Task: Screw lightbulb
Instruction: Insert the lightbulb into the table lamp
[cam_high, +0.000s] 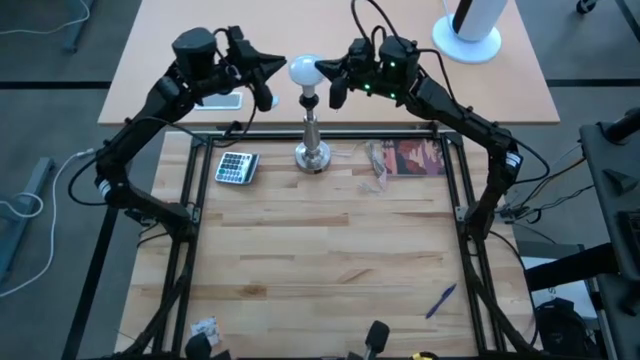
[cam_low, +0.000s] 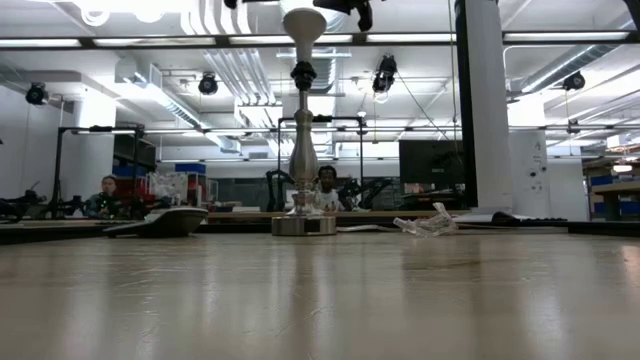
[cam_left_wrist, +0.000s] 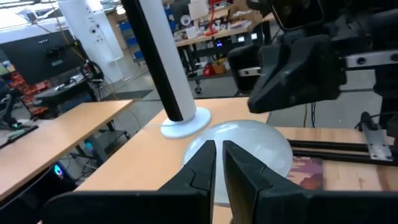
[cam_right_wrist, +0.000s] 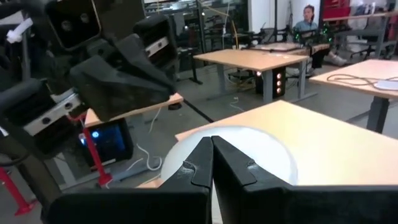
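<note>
The white lightbulb (cam_high: 304, 70) stands upright on top of the silver stand (cam_high: 312, 135), over its black socket (cam_low: 303, 72). How far its base is in the socket, I cannot tell. The stand rests by its round foot (cam_low: 303, 225) on the wooden table. My left gripper (cam_high: 281, 65) is shut and level at the bulb's left side. My right gripper (cam_high: 323, 70) is shut and level at its right side. Each wrist view shows the bulb's dome (cam_left_wrist: 261, 146) (cam_right_wrist: 261, 158) just beyond the fingertips and the other arm farther off. My left gripper has nothing between its fingers. Its shut fingertips (cam_high: 284, 66) are just short of the bulb's left side (cam_high: 292, 69), coming level from the table's left. My right gripper meets the bulb's right side (cam_high: 317, 71) with its shut fingertips (cam_high: 325, 69), level from the right. The bulb stands upright between the two.
A calculator (cam_high: 237, 167) lies left of the stand, and clear plastic wrap (cam_high: 378, 162) and a reddish card (cam_high: 417, 157) lie to its right. A blue pen (cam_high: 441, 298) lies near the front right. A white cylinder on a round base (cam_high: 468, 35) stands on the far table. People sit in the room beyond.
</note>
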